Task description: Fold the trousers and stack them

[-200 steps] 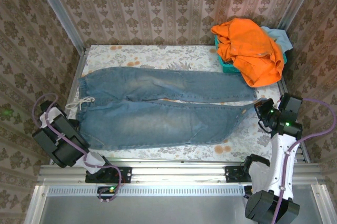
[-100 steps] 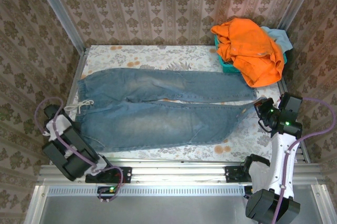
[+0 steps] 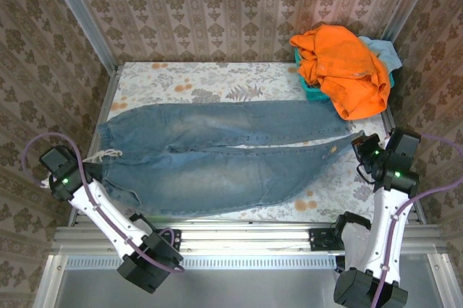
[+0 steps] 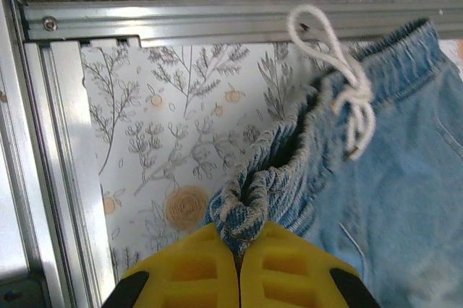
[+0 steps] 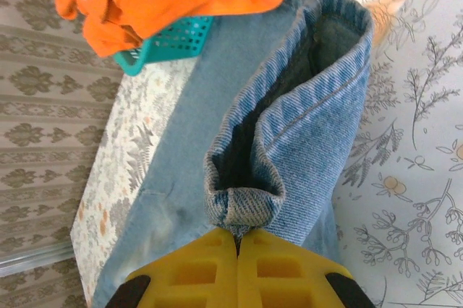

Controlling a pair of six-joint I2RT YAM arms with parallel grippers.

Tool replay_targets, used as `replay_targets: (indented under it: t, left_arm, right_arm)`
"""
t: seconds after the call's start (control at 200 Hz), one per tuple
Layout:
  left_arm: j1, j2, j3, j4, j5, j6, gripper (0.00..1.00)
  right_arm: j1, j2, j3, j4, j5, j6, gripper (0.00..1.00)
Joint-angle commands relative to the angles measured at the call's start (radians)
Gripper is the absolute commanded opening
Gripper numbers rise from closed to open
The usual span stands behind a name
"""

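The trousers lie stretched along the floral tablecloth, with the waist at the left and the two leg ends at the right. The legs run side by side, the far one flat and the near one creased along its lower edge. The left gripper is clenched on a bunched fold of the gathered denim waistband, its yellow fingers pressed together on the cloth. The white drawstring hangs in a loose knot just beyond that fold. The right gripper is clamped tight on the hem of the near leg, whose cuff stands open above the fingers and shows its dark inside. At the far right corner an orange garment is heaped over a teal basket, just beside the far leg's end
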Motion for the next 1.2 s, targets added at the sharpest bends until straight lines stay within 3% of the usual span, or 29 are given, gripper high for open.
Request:
replay_targets:
  t: [0.0, 0.225, 0.355, 0.5, 0.66, 1.195]
  left_arm:
    - [0.003, -0.040, 0.055, -0.110, 0.058, 0.012, 0.00]
    - [-0.055, 0.015, 0.243, -0.167, -0.042, 0.057, 0.00]
    - [-0.039, 0.117, 0.295, -0.079, 0.040, 0.025, 0.00]
    - [-0.045, 0.260, 0.347, 0.027, 0.064, 0.003, 0.00]
    - [-0.086, 0.406, 0.408, 0.110, 0.050, -0.011, 0.00]
    - [-0.192, 0.747, 0.611, 0.227, 0.001, -0.028, 0.00]
  right_arm:
    - [-0.005, -0.023, 0.056, -0.047, -0.032, 0.001, 0.00]
    - [-0.007, -0.002, 0.126, -0.082, 0.024, -0.043, 0.00]
    - [-0.068, 0.074, 0.117, -0.019, 0.021, -0.043, 0.00]
    - [-0.181, 0.225, 0.103, 0.128, -0.062, 0.056, 0.00]
    - [-0.172, 0.393, 0.121, 0.253, 0.012, 0.103, 0.00]
    - [-0.066, 0.856, 0.406, 0.311, 0.198, 0.067, 0.00]
